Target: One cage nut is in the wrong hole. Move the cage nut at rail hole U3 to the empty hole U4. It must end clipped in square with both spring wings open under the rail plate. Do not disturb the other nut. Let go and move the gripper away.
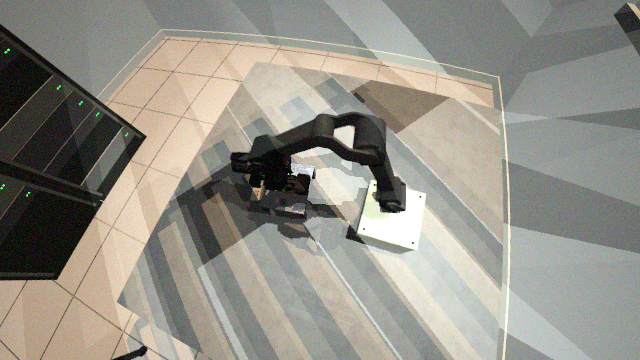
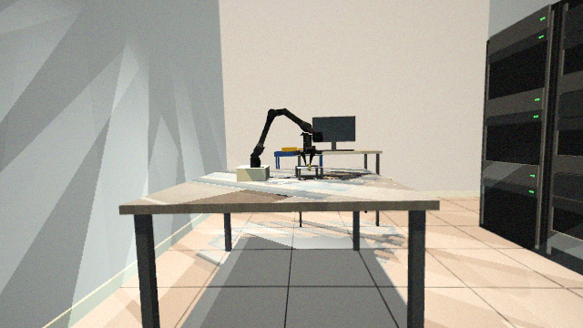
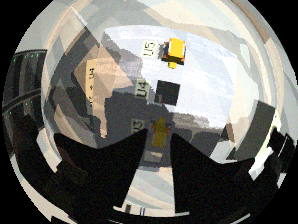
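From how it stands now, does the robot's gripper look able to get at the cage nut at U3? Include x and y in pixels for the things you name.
Probably yes: the gripper (image 3: pixel 158 135) points down at the U3 cage nut (image 3: pixel 160 135), one fingertip on either side, and nothing seems to block it.

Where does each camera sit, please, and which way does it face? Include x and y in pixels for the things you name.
Top: high overhead, facing down on the arm (image 1: pixel 370 142) (image 2: pixel 269 128) and rail plate (image 1: pixel 304 170) (image 3: pixel 210 75); most of the arm shows.
Exterior: beyond the table's near edge (image 2: pixel 278 207), facing lengthwise towards the monitor (image 2: pixel 333 128); the whole arm shows, small, claw (image 2: pixel 309 165) (image 3: pixel 158 135) pointing down.
Wrist: on the arm above the claw, facing past its two dark fingers onto the plate.
Top and exterior share the white base block (image 1: pixel 390 227) (image 2: pixel 252 174).
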`<state>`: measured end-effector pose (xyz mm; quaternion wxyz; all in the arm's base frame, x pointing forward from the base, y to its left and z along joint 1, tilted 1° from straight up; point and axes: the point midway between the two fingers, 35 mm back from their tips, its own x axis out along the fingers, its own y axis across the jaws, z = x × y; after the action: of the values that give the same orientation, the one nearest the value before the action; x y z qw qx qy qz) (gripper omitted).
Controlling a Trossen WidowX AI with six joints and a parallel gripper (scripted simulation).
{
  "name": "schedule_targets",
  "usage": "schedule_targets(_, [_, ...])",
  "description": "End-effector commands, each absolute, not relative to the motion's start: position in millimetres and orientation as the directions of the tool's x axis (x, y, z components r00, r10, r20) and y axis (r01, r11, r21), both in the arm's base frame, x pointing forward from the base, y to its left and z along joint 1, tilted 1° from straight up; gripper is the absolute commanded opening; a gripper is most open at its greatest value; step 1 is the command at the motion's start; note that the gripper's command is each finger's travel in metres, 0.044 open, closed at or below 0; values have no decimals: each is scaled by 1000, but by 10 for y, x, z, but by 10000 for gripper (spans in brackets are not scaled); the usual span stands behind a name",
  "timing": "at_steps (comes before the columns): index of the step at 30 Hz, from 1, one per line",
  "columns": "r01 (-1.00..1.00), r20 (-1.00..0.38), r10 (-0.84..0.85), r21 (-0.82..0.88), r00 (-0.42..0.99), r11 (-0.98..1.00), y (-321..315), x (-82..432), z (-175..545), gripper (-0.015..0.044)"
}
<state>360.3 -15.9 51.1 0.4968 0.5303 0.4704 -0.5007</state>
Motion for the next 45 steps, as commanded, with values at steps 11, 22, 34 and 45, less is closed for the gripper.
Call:
schedule_targets(11, [996,-998,-3,56,56,-70,-172,3604,504,120])
schedule_targets(22, [996,-998,-3,56,56,-70,-176,3604,503,120])
schedule_targets(34, [996,-998,1,56,56,-66,-168,3603,507,40])
schedule_targets(45, [996,-998,1,56,56,-66,-168,3603,507,38])
